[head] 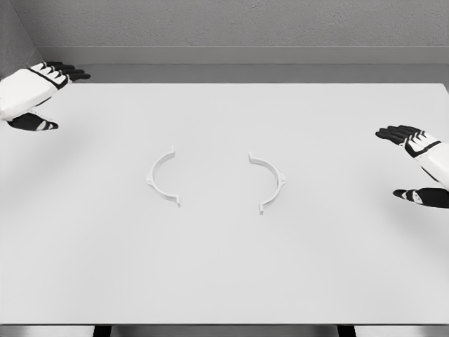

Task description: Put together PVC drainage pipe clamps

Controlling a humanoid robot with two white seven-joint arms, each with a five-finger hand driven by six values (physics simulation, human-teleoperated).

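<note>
Two white half-ring clamp pieces lie flat on the white table, apart from each other with their open sides facing inward. The left clamp half curves toward the left, the right clamp half toward the right. My left hand hovers at the far left edge near the table's back corner, fingers spread, holding nothing. At the right edge my right hand is also open and empty, thumb below the fingers. Both hands are well away from the clamp pieces.
The table's back edge meets a grey floor strip and wall. The table's front edge runs along the bottom of the picture, with dark legs showing below it.
</note>
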